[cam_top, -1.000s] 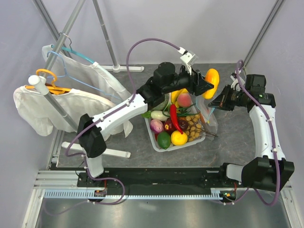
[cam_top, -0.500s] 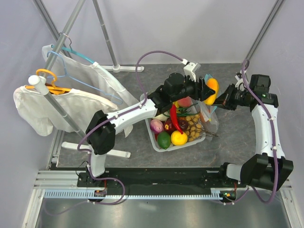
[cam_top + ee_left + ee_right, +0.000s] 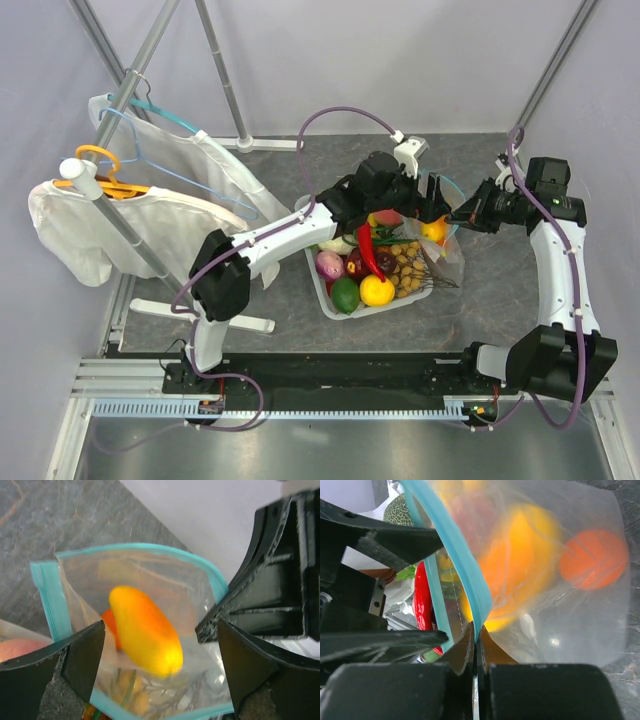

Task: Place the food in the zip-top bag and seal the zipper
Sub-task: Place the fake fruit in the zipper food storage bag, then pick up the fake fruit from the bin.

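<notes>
While the left fingers (image 3: 75,660) stand wide apart above the mouth of the zip-top bag (image 3: 192,592), gripping nothing, a yellow-orange piece (image 3: 145,630) sits within that mouth. It is blurred, so it may not be resting on anything. A round orange (image 3: 592,560) lies deeper inside the clear plastic. The right fingers (image 3: 540,690) are closed on the teal zipper (image 3: 465,575), holding one lip of the mouth up. The bag stands on the grey worktop (image 3: 490,300), just beside the right end of the white tray (image 3: 318,285).
</notes>
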You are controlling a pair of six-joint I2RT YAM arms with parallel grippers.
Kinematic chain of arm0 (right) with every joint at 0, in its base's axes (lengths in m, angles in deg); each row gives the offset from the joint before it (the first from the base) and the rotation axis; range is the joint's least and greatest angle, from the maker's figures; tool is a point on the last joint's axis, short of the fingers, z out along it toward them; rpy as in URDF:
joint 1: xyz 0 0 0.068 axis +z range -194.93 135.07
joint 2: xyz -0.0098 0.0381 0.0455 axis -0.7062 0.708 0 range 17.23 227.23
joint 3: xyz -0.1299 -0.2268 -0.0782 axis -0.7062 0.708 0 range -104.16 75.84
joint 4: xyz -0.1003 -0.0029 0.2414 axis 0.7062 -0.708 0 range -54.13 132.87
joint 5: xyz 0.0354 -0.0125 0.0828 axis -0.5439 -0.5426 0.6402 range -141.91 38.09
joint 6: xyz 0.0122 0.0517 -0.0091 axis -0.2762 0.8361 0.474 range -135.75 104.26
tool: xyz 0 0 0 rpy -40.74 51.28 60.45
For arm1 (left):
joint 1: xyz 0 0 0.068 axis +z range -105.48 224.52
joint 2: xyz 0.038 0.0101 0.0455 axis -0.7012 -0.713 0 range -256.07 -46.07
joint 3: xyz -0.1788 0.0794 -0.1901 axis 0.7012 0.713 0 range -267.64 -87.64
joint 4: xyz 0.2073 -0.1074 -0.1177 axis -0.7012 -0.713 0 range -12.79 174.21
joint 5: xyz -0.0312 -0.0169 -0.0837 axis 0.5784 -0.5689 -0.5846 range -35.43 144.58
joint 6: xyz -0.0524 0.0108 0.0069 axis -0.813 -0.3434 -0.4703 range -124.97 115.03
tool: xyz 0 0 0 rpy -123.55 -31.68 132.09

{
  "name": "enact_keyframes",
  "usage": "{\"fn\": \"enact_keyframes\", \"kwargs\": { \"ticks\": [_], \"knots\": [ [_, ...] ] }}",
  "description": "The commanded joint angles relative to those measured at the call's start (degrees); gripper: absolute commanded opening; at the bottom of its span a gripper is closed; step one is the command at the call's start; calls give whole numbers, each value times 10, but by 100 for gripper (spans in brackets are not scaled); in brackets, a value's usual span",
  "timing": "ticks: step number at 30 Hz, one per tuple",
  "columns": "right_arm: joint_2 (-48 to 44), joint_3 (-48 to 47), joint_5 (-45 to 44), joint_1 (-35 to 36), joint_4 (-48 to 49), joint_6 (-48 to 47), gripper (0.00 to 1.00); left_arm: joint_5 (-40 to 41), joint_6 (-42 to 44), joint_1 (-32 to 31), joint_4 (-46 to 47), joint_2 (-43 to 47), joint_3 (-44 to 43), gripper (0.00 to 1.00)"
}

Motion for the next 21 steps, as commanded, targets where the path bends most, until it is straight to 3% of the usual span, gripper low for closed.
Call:
{"fn": "enact_keyframes", "kwargs": {
  "ticks": [1,7,16,21],
  "knots": [
    [-12,-8,-32,-1,-5,-19,0,-22,70,-3,-43,52,-24,100],
    [-6,-20,-61,-1,-14,-35,0,-61,171,21,-101,141,-18,98],
    [-3,-19,-69,-1,-4,-45,0,-129,409,87,-324,205,-4,100],
    [-3,-10,-76,-2,0,-42,0,-107,424,105,-376,191,-8,100]
  ]
}}
